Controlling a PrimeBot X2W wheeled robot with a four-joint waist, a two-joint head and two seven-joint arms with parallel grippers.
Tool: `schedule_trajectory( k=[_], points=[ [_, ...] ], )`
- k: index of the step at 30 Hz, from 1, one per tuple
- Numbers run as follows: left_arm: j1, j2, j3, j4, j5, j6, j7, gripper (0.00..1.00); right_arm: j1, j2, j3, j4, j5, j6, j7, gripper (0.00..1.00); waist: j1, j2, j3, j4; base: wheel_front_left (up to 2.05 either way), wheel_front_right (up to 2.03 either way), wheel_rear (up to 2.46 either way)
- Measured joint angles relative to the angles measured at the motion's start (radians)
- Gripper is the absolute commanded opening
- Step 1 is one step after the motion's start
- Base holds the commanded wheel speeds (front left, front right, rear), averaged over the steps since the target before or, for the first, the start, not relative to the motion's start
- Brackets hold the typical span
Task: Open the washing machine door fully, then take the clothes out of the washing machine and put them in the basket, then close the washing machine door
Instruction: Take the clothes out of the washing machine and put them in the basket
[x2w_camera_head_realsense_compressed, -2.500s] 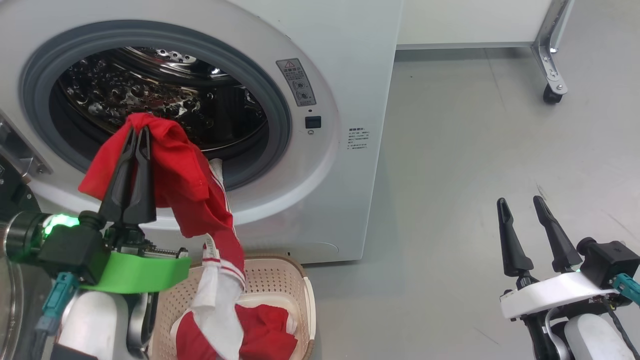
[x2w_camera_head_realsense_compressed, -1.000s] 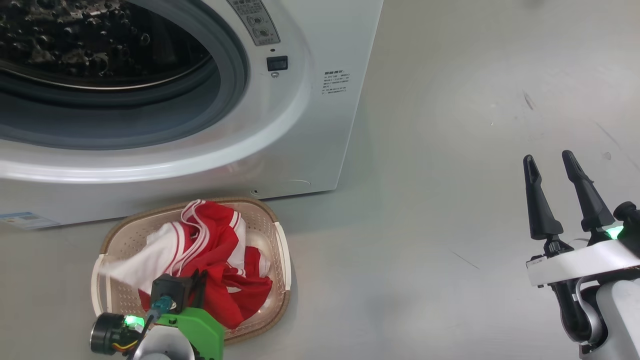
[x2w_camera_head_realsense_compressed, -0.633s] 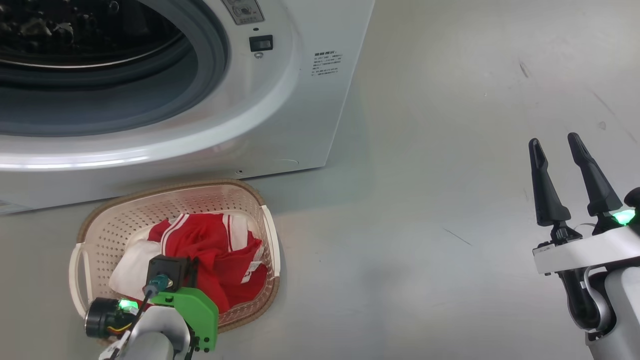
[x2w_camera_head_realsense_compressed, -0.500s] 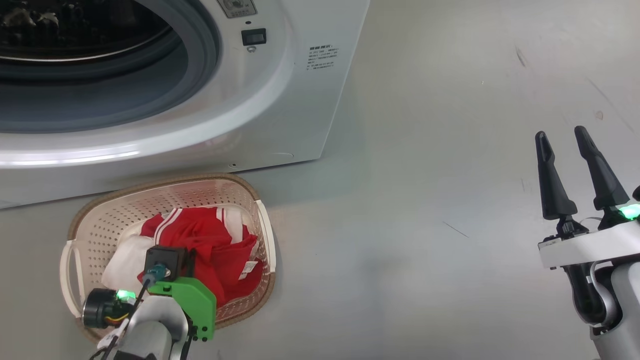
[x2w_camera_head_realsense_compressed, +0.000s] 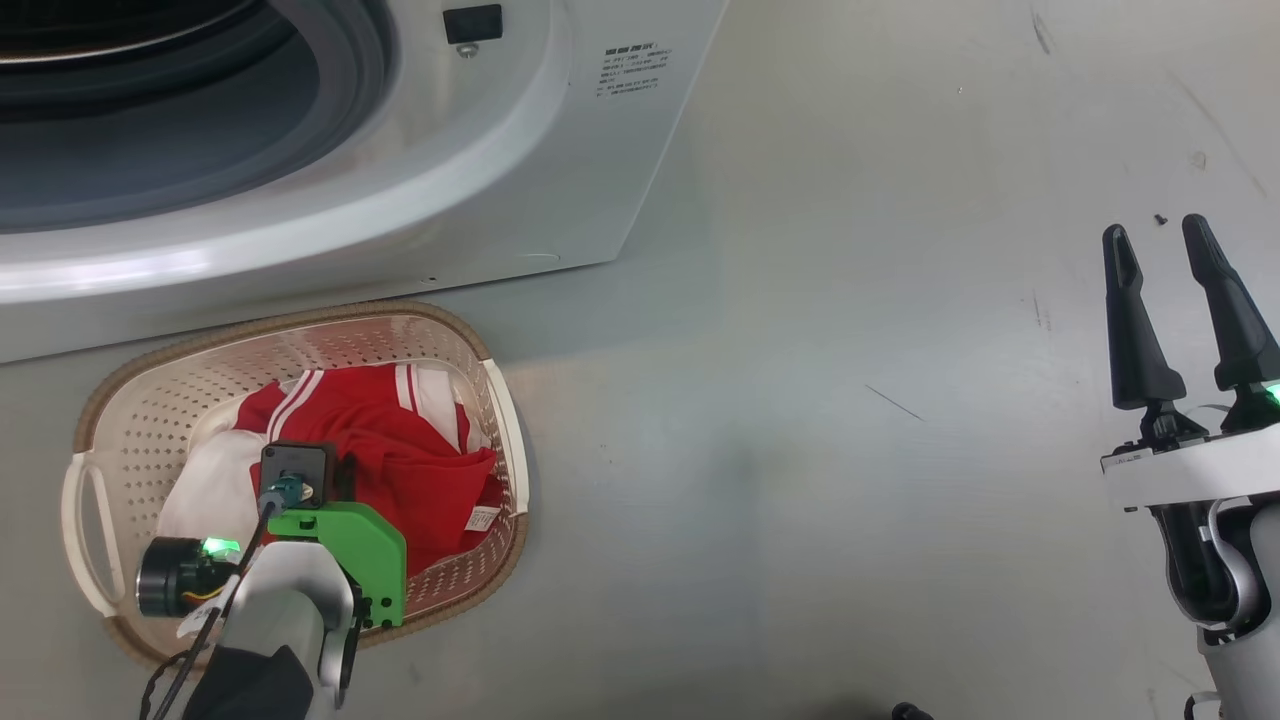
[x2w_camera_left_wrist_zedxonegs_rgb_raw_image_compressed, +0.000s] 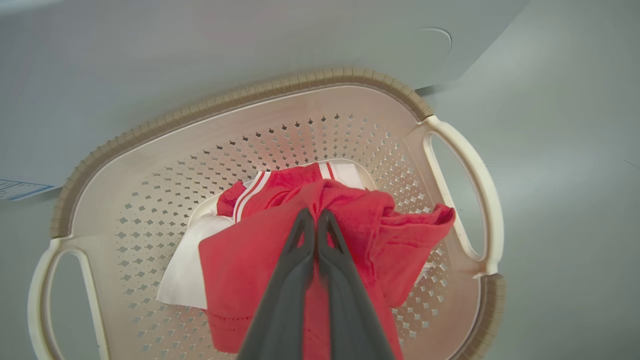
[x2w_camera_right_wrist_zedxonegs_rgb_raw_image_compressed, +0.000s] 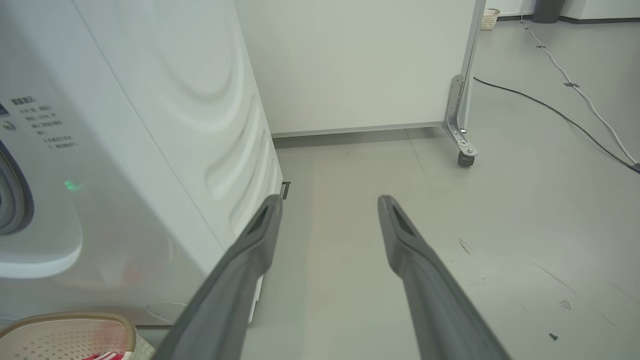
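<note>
Floor (x2w_camera_head_realsense_compressed: 850, 400): grey, stretching right of washing machine (x2w_camera_head_realsense_compressed: 560, 150).
Left gripper (x2w_camera_left_wrist_zedxonegs_rgb_raw_image_compressed: 315, 214): clamping clothes (x2w_camera_left_wrist_zedxonegs_rgb_raw_image_compressed: 240, 255) in basket (x2w_camera_left_wrist_zedxonegs_rgb_raw_image_compressed: 240, 100).
Right gripper (x2w_camera_head_realsense_compressed: 1155, 228): hanging spread, empty.

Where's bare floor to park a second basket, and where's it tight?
Free: floor between the basket and the right gripper; floor between the washing machine's side and the caster leg. Tight: inside the basket, left gripper shut on the clothes; thin strip between basket and washing machine.
</note>
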Motion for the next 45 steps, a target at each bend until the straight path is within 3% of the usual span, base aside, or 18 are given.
schedule_trajectory(
  k=[11, 12, 13, 14, 33, 45],
  points=[
    [-0.031, -0.001, 0.023, 0.096, -0.007, 0.012, -0.032, 0.0, -0.011, -0.002, -0.013, 0.003, 0.003, 0.0, 0.0, 1.0, 0.0, 0.0, 0.023, -0.002, 0.0, 0.0, 0.0],
    [-0.042, -0.003, 0.024, 0.11, -0.009, 0.012, -0.037, 0.89, -0.012, -0.003, -0.013, 0.004, 0.003, 0.0, 0.0, 1.0, 0.0, 0.0, 0.022, -0.001, 0.0, 0.0, 0.0],
    [-0.042, -0.003, 0.024, 0.11, -0.009, 0.012, -0.037, 0.89, -0.012, -0.003, -0.013, 0.004, 0.003, 0.0, 0.0, 1.0, 0.0, 0.0, 0.022, -0.001, 0.0, 0.0, 0.0],
    [-0.047, -0.003, 0.024, 0.12, -0.01, 0.012, -0.041, 1.0, -0.014, -0.003, -0.013, 0.004, 0.003, 0.0, 0.0, 1.0, 0.0, 0.0, 0.021, 0.0, 0.0, 0.0, 0.0],
    [-0.057, -0.009, -0.008, 0.218, -0.058, 0.019, -0.18, 1.0, -0.016, -0.001, 0.013, 0.031, -0.016, 0.0, 0.0, 1.0, 0.0, 0.0, -0.087, 0.04, 0.0, 0.0, 0.0],
    [-0.039, -0.014, -0.054, 0.128, -0.153, -0.035, -0.257, 1.0, 0.024, 0.033, 0.018, 0.069, -0.042, 0.0, 0.0, 1.0, 0.0, 0.0, -0.238, 0.092, 0.0, 0.0, 0.0]
  ],
)
